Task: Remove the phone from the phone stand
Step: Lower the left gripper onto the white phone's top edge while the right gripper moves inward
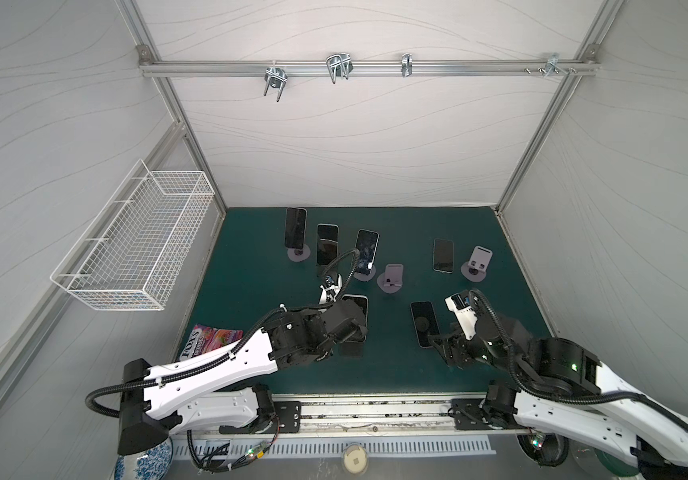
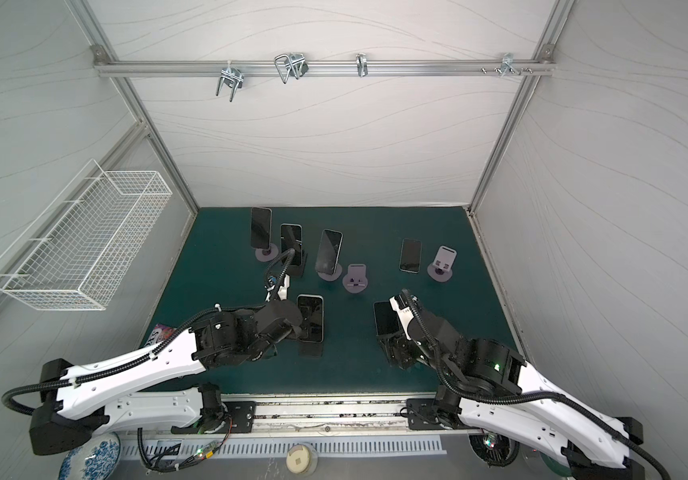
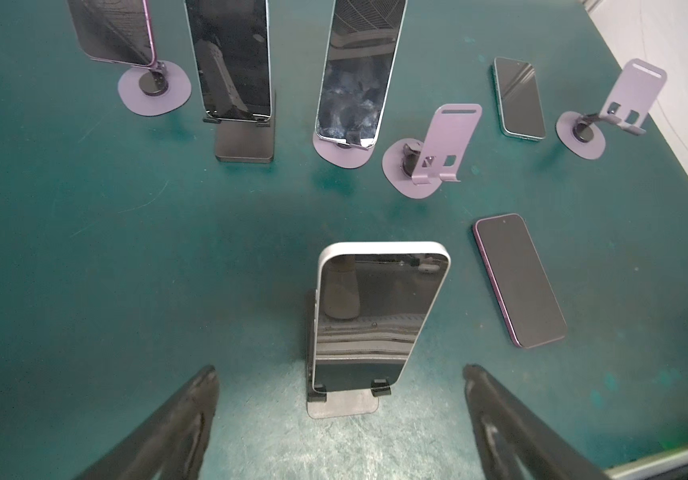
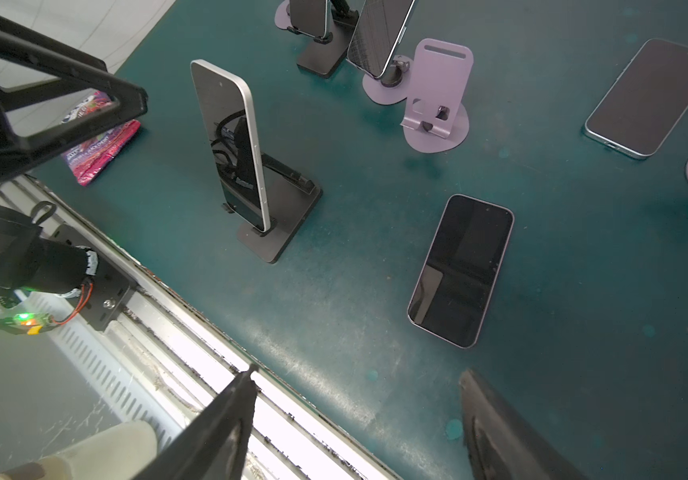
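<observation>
A white-edged phone (image 3: 375,316) leans upright on a black phone stand (image 3: 342,405) near the front middle of the green mat; both top views show it (image 1: 358,305) (image 2: 312,318). My left gripper (image 3: 339,370) is open just in front of the stand's base. Its fingers (image 3: 192,407) straddle the base and touch neither stand nor phone. The right wrist view has the same phone (image 4: 230,141) side-on. My right gripper (image 4: 359,370) is open and empty over the mat's front edge. A purple phone (image 4: 460,270) lies flat beside it.
At the back left, three more phones stand on stands (image 1: 295,227) (image 1: 327,244) (image 1: 366,251). Two empty lilac stands (image 1: 392,280) (image 1: 477,264) and a flat phone (image 1: 443,255) lie mid-right. A candy packet (image 1: 213,338) sits front left. A wire basket (image 1: 134,245) hangs on the left wall.
</observation>
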`<act>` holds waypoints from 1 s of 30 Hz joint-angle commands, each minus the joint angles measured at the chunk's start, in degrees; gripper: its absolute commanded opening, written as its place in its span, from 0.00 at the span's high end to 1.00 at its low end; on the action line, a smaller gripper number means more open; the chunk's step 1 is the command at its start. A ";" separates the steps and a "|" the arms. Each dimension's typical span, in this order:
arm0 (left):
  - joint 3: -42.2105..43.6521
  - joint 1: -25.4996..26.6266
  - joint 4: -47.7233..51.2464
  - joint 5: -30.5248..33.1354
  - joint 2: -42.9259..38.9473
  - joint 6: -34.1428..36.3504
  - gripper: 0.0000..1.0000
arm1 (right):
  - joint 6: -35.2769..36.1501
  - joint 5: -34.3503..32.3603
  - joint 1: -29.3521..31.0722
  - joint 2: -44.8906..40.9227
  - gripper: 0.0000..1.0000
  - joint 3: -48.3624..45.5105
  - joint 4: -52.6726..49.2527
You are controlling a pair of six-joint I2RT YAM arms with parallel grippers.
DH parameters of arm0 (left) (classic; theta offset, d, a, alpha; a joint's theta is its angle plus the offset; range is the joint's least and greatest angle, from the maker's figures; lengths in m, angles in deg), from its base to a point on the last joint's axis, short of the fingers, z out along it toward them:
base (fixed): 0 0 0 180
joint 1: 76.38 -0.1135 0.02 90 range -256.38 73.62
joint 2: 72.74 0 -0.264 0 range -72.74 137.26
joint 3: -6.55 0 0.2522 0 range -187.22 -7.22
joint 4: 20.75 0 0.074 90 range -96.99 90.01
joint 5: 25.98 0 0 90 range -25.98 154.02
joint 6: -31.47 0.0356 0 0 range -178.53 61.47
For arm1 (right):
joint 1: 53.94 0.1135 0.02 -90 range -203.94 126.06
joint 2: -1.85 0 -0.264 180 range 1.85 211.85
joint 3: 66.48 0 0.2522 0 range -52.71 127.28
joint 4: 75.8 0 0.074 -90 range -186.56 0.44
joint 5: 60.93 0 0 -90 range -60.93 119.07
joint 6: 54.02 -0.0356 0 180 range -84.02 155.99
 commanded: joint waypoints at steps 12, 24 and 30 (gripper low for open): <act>-3.30 0.26 2.28 3.57 -1.61 -4.25 0.01 | -6.98 -12.54 10.13 -0.89 0.19 2.48 -8.07; -6.82 0.26 4.91 4.36 0.19 -3.20 0.01 | -10.82 -15.63 11.30 -7.83 0.21 1.17 -8.25; -7.54 0.26 5.40 4.42 1.08 -2.81 0.01 | -7.61 -14.24 11.25 -3.39 0.21 1.12 -6.08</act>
